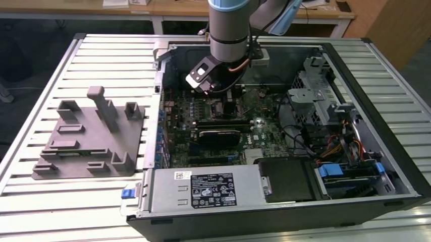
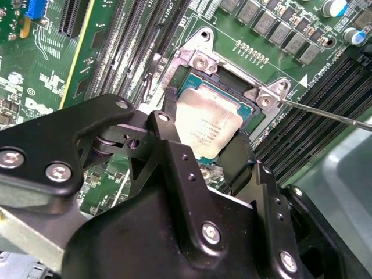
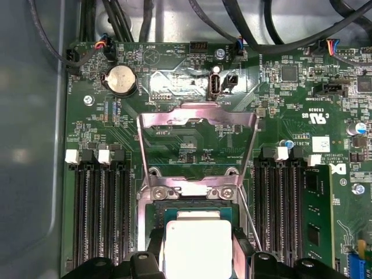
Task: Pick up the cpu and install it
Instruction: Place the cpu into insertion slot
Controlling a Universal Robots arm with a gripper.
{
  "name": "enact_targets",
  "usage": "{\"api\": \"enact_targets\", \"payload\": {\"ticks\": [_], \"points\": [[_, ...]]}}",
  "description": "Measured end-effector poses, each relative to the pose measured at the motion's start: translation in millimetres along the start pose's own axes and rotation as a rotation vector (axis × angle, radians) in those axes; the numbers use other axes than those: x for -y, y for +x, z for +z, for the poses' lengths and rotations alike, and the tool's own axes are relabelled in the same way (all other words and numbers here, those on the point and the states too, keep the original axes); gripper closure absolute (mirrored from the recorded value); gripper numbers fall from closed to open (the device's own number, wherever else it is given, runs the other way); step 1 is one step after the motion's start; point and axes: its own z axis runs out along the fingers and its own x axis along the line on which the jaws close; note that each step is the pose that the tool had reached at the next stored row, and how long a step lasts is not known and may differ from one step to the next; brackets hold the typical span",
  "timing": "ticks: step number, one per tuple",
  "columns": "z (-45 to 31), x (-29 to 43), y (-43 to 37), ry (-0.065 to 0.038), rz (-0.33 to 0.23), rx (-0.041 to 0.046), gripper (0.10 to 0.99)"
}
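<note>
Satin silver metal, pale at the rim, on the cpu (image 2: 209, 125). Matt black finish on the tool (image 2: 204, 136), with bright metal screw heads (image 2: 210, 232). Glossy green laminate on the motherboard (image 3: 93, 116); shiny bare steel on the socket frame (image 3: 197, 119). Matt grey plastic on the holder (image 1: 88, 143); ribbed pale metal on the surface (image 1: 47, 201).

Gripper (image 1: 217, 92) over motherboard (image 1: 259, 128) inside open case (image 1: 269, 223)
</note>
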Motion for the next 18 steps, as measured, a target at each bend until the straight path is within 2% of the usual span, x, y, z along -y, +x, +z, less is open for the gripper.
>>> {"api": "enact_targets", "payload": {"ticks": [18], "points": [[2.2, -0.4, 0.8, 0.0, 0.0, -0.0009, 0.545]]}}
